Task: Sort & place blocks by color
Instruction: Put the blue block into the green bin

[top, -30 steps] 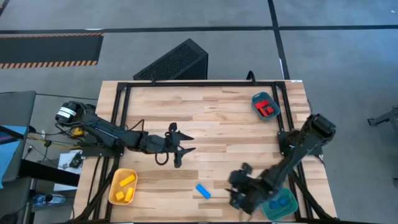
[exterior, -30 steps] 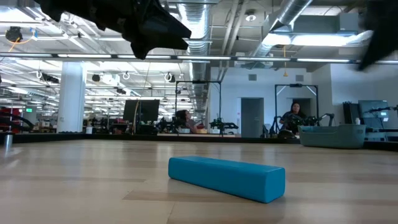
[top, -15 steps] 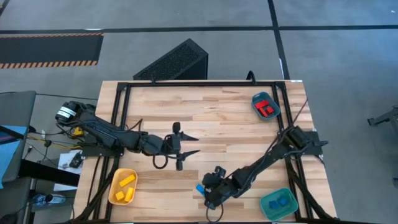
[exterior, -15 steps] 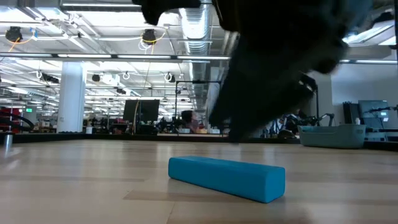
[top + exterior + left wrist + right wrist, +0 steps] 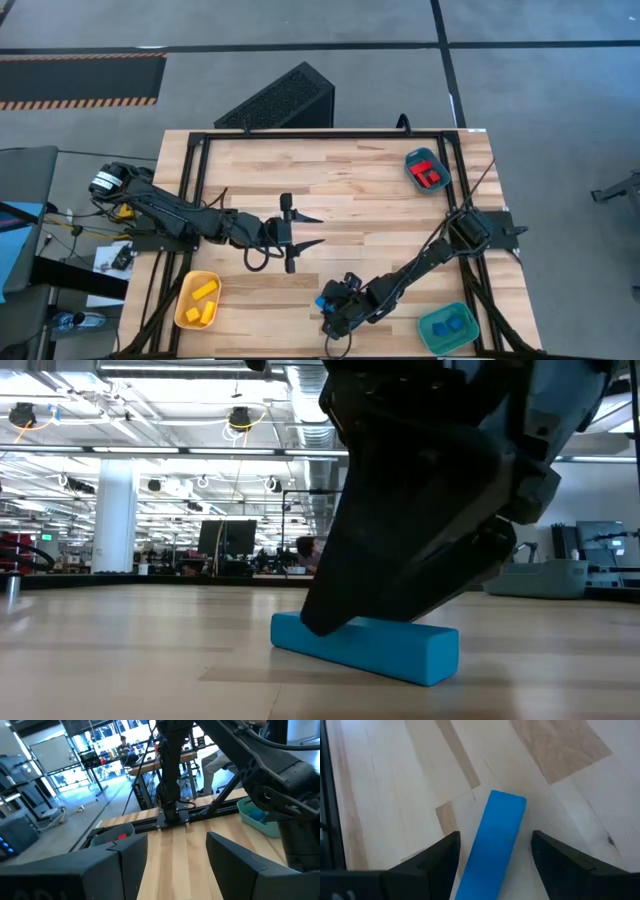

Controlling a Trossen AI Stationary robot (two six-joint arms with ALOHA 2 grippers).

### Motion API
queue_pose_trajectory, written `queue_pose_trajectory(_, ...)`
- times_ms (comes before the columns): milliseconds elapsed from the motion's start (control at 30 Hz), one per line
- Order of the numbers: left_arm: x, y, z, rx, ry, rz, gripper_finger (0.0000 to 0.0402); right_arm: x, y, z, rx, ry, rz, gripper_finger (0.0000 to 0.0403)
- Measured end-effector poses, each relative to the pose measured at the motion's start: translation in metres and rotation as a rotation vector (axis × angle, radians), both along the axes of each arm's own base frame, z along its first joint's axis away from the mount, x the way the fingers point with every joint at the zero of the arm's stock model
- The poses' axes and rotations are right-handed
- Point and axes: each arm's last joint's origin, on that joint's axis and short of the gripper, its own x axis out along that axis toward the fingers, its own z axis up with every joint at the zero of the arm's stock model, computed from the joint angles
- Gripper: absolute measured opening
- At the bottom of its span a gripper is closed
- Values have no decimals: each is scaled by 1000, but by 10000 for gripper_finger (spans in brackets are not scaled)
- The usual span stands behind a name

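Observation:
One blue bar point(image 5: 497, 835) lies flat on the wood near the table's near edge, also seen in the low view point(image 5: 380, 648) and as a sliver in the high view point(image 5: 321, 299). My right gripper point(image 5: 495, 845) is open and hangs over it from above, one finger on either side, with the bar lying slantwise in the gap. My left gripper point(image 5: 300, 231) is open above the table's middle, holding nothing. Yellow blocks point(image 5: 202, 301) lie in the yellow tray, red blocks point(image 5: 430, 175) in the far-right teal tray, and blue blocks point(image 5: 453, 325) in the near-right teal tray. My right gripper point(image 5: 331, 311) stands astride the blue bar with its fingers pointing down. In the low view a fingertip point(image 5: 325, 622) shows at the bar's left end point(image 5: 290, 632). I cannot tell whether it touches the bar. The bar lies flat on the table.
The yellow oval tray point(image 5: 184, 312) sits at the near left corner. One teal tray point(image 5: 414, 159) sits at the far right and another point(image 5: 434, 338) at the near right corner. A black frame point(image 5: 300, 135) runs along the table's edges. Bare wood lies between the two arms.
My right gripper has swung from beside the near-right teal tray toward the table's left along the near edge, and has come down over the blue bar. The bar has stayed where it was. My left gripper has drifted slightly toward the right.

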Motion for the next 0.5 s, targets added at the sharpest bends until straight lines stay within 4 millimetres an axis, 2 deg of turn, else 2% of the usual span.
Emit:
queue_pose_trajectory(167,0,0,2,-8,-25,-6,192,-8,0,-3,-37,62,-23,249)
queue_pose_trajectory(267,0,-1,5,-20,-55,-26,192,-11,0,-7,-41,80,-43,201)
queue_pose_trajectory(433,0,-1,6,-23,-61,-26,192,-14,0,-5,-44,97,-64,95)
queue_pose_trajectory(500,0,-1,6,-22,-59,-25,192,-16,2,-5,-47,102,-59,85)
